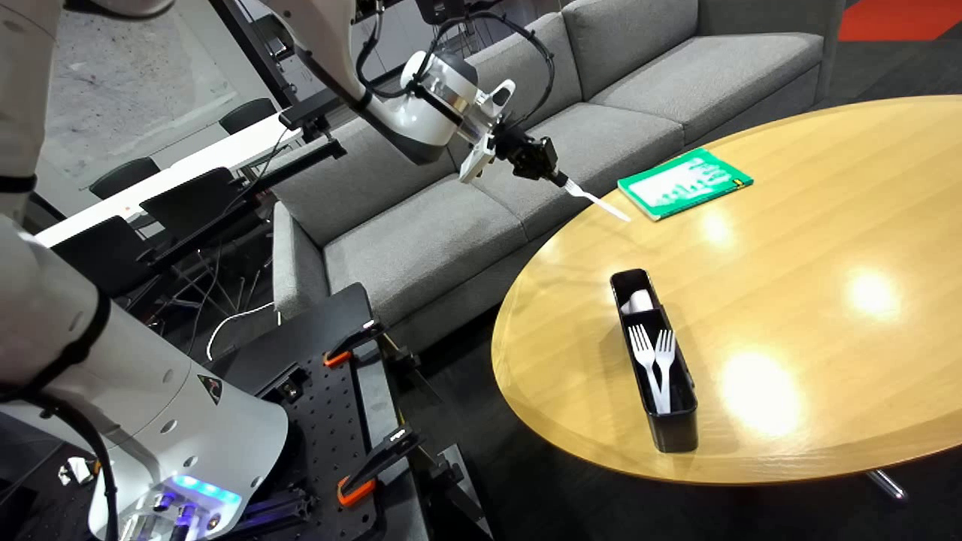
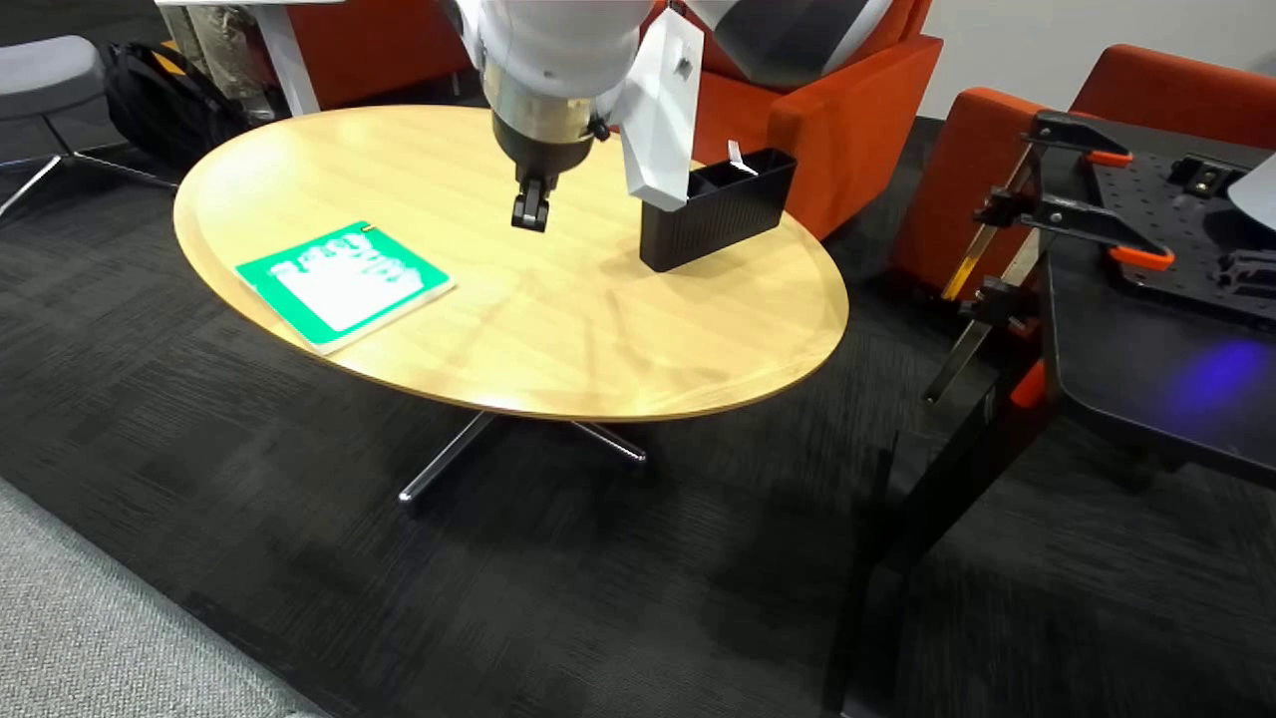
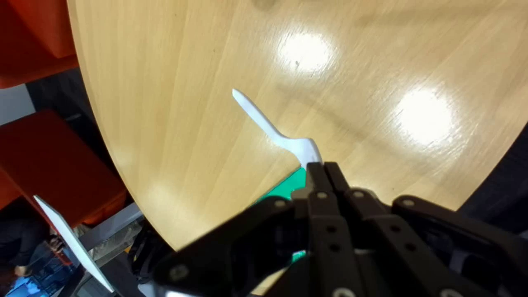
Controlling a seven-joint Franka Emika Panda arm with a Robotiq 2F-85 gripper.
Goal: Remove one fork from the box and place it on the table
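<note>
Above the round tan wooden table (image 1: 797, 315), which bears a flat green-and-white booklet (image 1: 685, 184) and, well apart, a narrow black open-top tray (image 1: 674, 434), the black gripper (image 3: 324, 166) clasps 1 white plastic fork (image 3: 285, 141).

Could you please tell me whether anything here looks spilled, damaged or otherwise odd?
I see nothing spilled or damaged. Slightly odd: the black two-fingered gripper holds the white plastic fork by its head end, so the handle sticks out above the round, light tan wooden table, the reverse of a usual grip.
</note>
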